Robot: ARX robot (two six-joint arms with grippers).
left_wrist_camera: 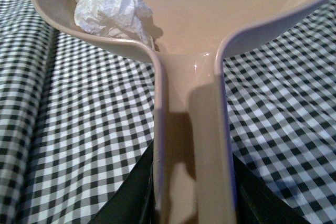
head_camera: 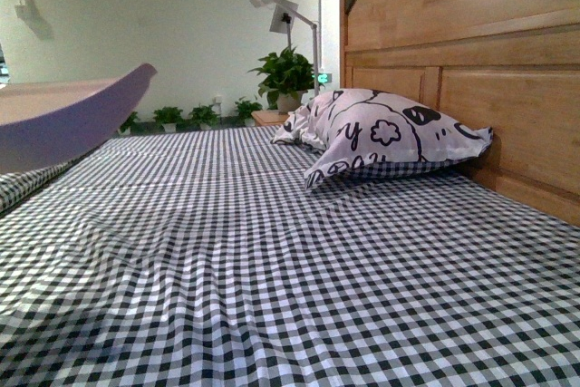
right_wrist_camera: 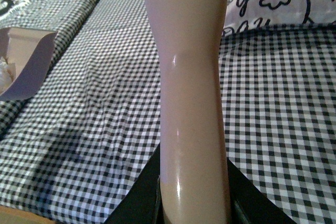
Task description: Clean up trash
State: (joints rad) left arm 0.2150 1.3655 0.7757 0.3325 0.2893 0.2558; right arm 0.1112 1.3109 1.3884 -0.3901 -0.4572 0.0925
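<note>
Your left gripper (left_wrist_camera: 191, 211) is clamping the dustpan (left_wrist_camera: 210, 30) by its handle, dark jaws pressing on both sides of the handle at the near end. The pan is opening out ahead of the gripper, and the trash (left_wrist_camera: 113, 9), a crumpled white wad, is sitting inside it, in the back corner where the pan wall is curving into the handle. The wad is touching that wall.

The pan is hanging above the checked sheet (left_wrist_camera: 79, 129); you cannot tell from the left wrist view how far off the cloth it is riding. In the front view the pan (head_camera: 68, 115) is showing as a pale pink curved edge, lifted off the bed.

Your right gripper (right_wrist_camera: 191, 208) is gripping a second pale pink handle (right_wrist_camera: 191, 77), jaws closing on either side of its lower end. The handle is running straight ahead of the gripper and out of the picture, so you cannot tell what is on its far end. The sheet (right_wrist_camera: 278, 129) is lying beneath it.

The pan (right_wrist_camera: 29, 64) is also showing in the right wrist view, well apart from the right gripper, with a bit of white inside it, too small to tell.

The pillow (head_camera: 381, 133), white with black drawings, is leaning against the headboard (head_camera: 471, 52), well apart from both grippers. A plant (head_camera: 285, 74) is standing beyond the bed.
</note>
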